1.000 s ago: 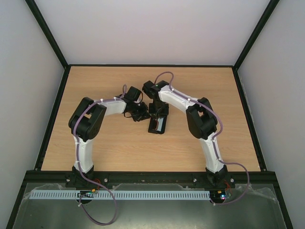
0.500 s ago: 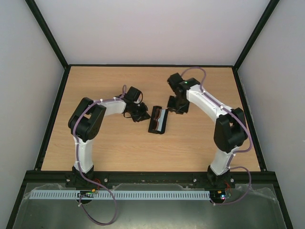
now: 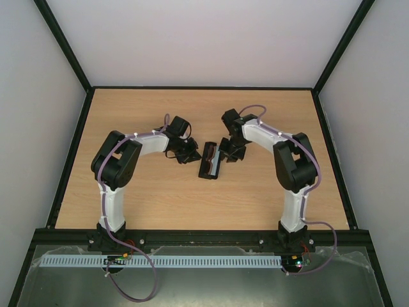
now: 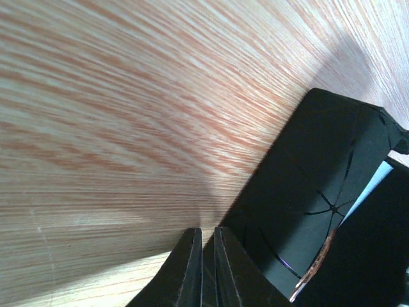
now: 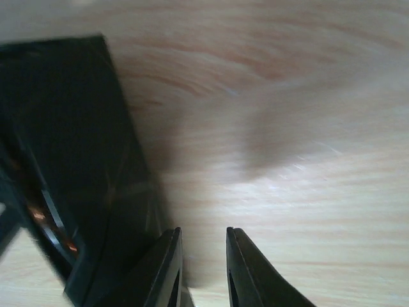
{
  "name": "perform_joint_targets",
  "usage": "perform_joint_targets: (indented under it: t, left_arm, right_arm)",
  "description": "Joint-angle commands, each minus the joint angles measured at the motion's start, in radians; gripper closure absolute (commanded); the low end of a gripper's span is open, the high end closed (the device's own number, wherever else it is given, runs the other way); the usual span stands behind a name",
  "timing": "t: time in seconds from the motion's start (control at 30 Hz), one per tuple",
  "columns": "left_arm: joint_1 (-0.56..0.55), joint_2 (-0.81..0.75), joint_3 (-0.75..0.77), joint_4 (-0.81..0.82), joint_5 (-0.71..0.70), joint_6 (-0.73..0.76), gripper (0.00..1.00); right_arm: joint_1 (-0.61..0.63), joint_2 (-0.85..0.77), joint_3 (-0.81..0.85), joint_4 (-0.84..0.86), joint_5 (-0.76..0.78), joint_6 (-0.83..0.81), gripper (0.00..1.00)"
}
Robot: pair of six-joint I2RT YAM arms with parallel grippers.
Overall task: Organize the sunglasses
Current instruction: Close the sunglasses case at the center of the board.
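The black case (image 3: 209, 173) lies open mid-table with the brown sunglasses (image 3: 213, 157) inside it. In the left wrist view a brown temple arm (image 4: 317, 259) shows, and thin crease lines run over the case's black outer panel. My left gripper (image 3: 193, 155) is at the case's left edge, its jaws (image 4: 208, 231) almost closed with that edge running into the thin gap. My right gripper (image 3: 225, 155) sits at the case's right side, open and empty (image 5: 202, 231). Its left finger (image 5: 167, 256) is next to the case wall (image 5: 77, 141). An amber part of the glasses (image 5: 38, 216) shows there.
A strip of light blue cloth (image 4: 377, 182) shows inside the case. The wooden tabletop (image 3: 147, 198) is bounded by a black frame rail (image 3: 204, 87) and white walls at the back and sides.
The right arm swung away from over the case to the right, then came back down to the case's right side. The left arm and the case have stayed put.
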State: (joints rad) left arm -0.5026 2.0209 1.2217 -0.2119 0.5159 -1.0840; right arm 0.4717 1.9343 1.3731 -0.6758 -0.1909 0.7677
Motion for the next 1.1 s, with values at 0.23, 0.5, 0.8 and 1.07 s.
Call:
perform_joint_targets:
  t: [0.23, 0.5, 0.8, 1.07]
  left_arm:
    - [-0.027, -0.021, 0.007, -0.062, -0.008, 0.007, 0.9]
    - [-0.053, -0.031, -0.01, -0.047, 0.0, -0.012, 0.9]
    - [0.085, -0.108, 0.004, -0.092, -0.003, 0.018, 0.89]
    - [0.162, 0.151, 0.418, -0.162, 0.073, 0.057, 0.75]
  right_arm:
    - [0.087, 0.114, 0.205, -0.064, -0.048, -0.016, 0.8]
    - [0.117, 0.154, 0.231, -0.099, -0.03, -0.041, 0.8]
    - [0.121, -0.079, 0.173, -0.171, 0.016, -0.065, 0.76]
    - [0.188, -0.351, -0.279, 0.032, -0.105, 0.072, 0.79]
